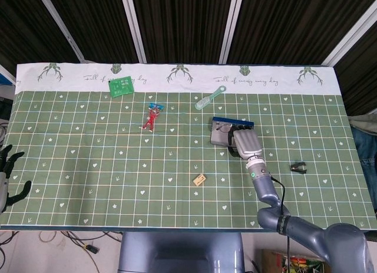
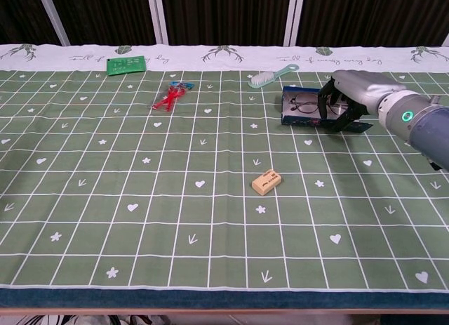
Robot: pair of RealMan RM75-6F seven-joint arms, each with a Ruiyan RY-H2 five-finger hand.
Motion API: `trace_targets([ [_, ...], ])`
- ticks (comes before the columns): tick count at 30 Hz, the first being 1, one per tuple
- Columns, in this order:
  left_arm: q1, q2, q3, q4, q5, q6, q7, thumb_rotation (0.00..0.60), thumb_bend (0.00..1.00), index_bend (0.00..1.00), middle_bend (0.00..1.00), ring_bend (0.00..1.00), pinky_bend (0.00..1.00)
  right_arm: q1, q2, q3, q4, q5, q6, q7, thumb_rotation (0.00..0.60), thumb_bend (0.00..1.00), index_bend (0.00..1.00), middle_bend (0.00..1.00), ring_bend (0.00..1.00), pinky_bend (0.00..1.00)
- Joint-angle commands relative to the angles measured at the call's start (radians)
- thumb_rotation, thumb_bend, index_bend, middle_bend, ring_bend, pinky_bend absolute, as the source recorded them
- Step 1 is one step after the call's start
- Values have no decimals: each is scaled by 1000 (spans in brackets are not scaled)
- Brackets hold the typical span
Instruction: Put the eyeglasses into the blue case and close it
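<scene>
Green gridded tablecloth (image 2: 140,220) with white hearts and arrows, covering the table; a white printed band runs along its far edge.

Left hand (image 1: 7,174), black, at the near left corner of the table in the head view; fingers spread apart, holding nothing, over the cloth's left edge.

Small tan rectangular eraser block (image 2: 266,182), near the middle of the cloth, lying flat, well apart from everything else.

Small black clip (image 1: 299,167), to the right on the cloth, near the right forearm.

Right hand (image 2: 347,100), grey-silver, reaching over the right part of the open case; dark fingers (image 2: 325,104) curl down over the case's front rim. Whether they clamp the case or only rest on it cannot be told.

Blue rectangular eyeglass case (image 2: 298,116), open, right of centre. Dark-rimmed eyeglasses (image 2: 304,104) lie inside it, left lens visible, right side hidden behind the hand.

Red and blue scissor-like item (image 2: 170,96), left of centre, further back.

Mint-green plastic brush (image 2: 271,76) with handle, just behind the case, near the white band.

Green flat card (image 2: 126,64), on the far left, overlapping the white band.
</scene>
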Motion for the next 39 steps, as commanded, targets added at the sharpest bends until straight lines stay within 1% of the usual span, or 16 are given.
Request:
trace_targets([
  [1, 0, 0, 0, 0, 0, 0, 1, 600, 353, 165, 0, 0, 0, 1, 0, 1, -1, 2, 0, -3, 600, 492, 630, 332, 308, 248],
  [5, 0, 1, 0, 0, 0, -1, -1, 600, 354, 167, 0, 0, 0, 2, 1, 1, -5, 5, -1, -4, 600, 517, 648, 332, 308, 248],
  [11, 0, 1, 0, -1, 0, 0, -3, 600, 354, 168, 0, 0, 0, 1, 5, 3, -16, 6, 1, 2, 600, 585, 675, 333, 308, 248],
  [16, 0, 1, 0, -1, 1, -1, -5, 600, 354, 168, 0, 0, 0, -13, 37, 1, -68, -10, 27, 6, 600, 617, 686, 333, 308, 248],
  [19, 0, 2, 1, -2, 1, -1, -4, 600, 354, 169, 0, 0, 0, -25, 64, -6, -116, -22, 45, 3, 600, 620, 691, 330, 303, 241],
  [22, 0, 1, 2, -2, 2, -3, -2, 600, 354, 169, 0, 0, 0, -46, 112, -16, -201, -40, 75, -9, 600, 620, 698, 325, 289, 222],
  [25, 0, 1, 2, -2, 2, -2, -1, 600, 354, 170, 0, 0, 0, -59, 149, -26, -269, -57, 104, -37, 600, 619, 699, 321, 281, 215],
  [28, 0, 1, 3, -2, 3, -1, 1, 600, 354, 171, 0, 0, 0, -62, 173, -28, -313, -56, 113, -66, 600, 620, 700, 318, 271, 211],
  [34, 2, 0, 3, -3, 4, 3, 1, 600, 354, 173, 0, 0, 0, -45, 189, -5, -339, -18, 102, -109, 600, 620, 705, 316, 269, 211],
  [39, 2, 1, 3, -3, 3, 2, -1, 600, 354, 173, 0, 0, 0, -25, 199, 11, -333, 32, 56, -124, 600, 624, 708, 307, 269, 211],
])
